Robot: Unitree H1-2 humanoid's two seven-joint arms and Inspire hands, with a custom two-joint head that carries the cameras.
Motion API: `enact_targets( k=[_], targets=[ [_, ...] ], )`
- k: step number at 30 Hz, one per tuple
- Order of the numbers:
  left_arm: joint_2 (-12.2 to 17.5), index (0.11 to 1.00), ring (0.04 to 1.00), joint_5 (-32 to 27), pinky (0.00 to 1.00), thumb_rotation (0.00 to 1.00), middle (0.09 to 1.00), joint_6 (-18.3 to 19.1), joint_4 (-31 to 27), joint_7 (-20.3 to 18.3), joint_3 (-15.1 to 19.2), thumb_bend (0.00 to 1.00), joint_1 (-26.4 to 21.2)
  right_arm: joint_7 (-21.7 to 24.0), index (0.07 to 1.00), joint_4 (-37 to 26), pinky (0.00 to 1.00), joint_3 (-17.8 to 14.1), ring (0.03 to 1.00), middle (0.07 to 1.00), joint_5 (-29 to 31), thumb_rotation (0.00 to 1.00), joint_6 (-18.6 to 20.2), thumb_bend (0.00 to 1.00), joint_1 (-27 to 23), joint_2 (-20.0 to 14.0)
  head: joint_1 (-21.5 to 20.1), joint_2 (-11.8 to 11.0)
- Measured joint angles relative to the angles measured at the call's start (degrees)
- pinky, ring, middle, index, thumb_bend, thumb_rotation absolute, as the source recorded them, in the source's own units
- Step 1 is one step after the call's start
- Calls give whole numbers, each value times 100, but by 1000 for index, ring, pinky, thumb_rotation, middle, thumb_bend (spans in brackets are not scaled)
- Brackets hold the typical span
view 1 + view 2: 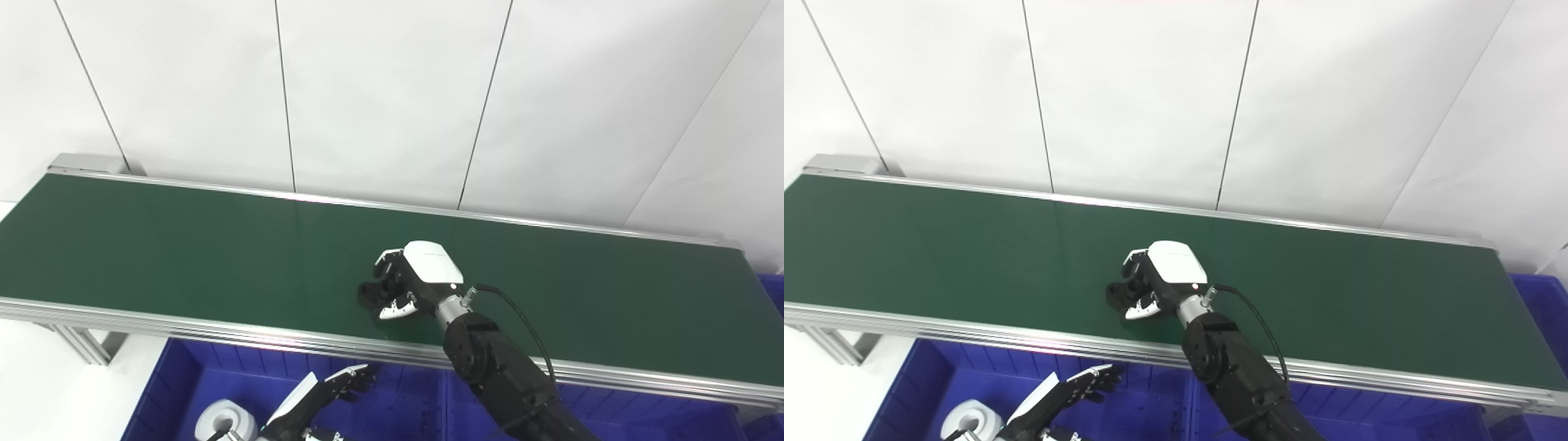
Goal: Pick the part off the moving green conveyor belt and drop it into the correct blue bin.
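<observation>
While curled low on green belt (184, 245), right hand (407, 278) fingers (397, 306) closed, contents indiscernible; may slip before blue bin (184, 380). Left hand (331, 389) open, idle.

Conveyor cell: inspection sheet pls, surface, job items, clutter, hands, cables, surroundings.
Surface: green conveyor belt, bare apart from the right hand.
Job's things: dark part under the right hand's fingers; blue bins below the belt's near rail.
Clutter: white ring-shaped roll in the left blue bin.
Hands: right hand curled over the part, grip unclear; left hand open, over a bin.
Cables: black cable looping from the right wrist.
Surroundings: white wall panels behind the belt.
</observation>
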Motion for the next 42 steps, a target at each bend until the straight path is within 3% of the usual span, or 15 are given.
enact_targets(
  k=[13, 20, 27, 32, 33, 35, 37, 42],
  targets=[
    [-9, 863, 824, -13, 776, 272, 853, 0, 111, -67, 18, 640, -26, 455, 512, -608, 236, 349, 316, 420, -551, 0, 221, 524, -20, -333, -62, -26],
    [-23, 868, 826, -11, 770, 294, 860, 0, 109, -68, 17, 642, -75, 624, 515, -1433, 287, 287, 365, 431, -587, 0, 237, 525, 269, -325, -79, 35],
    [-26, 864, 826, 53, 778, 324, 857, 0, 63, -51, 8, 653, -75, 781, 513, -3076, 303, -189, 386, 442, -653, 0, 527, 522, 952, -377, 192, 307],
    [-131, 865, 825, 150, 770, 310, 857, -2, -177, -58, 39, 648, -62, 824, 520, -4085, 243, -642, 310, 411, -567, 0, 544, 517, 1556, -498, 545, 527],
    [-164, 865, 820, 176, 756, 307, 857, -1, -234, -63, 40, 646, -47, 833, 517, -4233, 229, -729, 295, 403, -523, 0, 542, 515, 1682, -522, 719, 527],
    [-225, 867, 820, 264, 752, 311, 857, 0, -325, -73, 41, 647, -23, 849, 516, -4499, 214, -896, 289, 397, -450, 0, 541, 515, 1944, -584, 912, 790],
    [-296, 871, 829, 372, 766, 342, 860, 48, -487, -83, 52, 654, 35, 873, 492, -4771, 178, -1099, 258, 452, -295, 0, 534, 521, 2267, -675, 1123, 939],
    [-453, 869, 845, 632, 777, 389, 866, 501, -974, -148, 52, 685, 151, 881, 484, -5153, 188, -1546, 268, 473, 135, 0, 525, 523, 3143, -857, 1476, 1195]
  ],
)
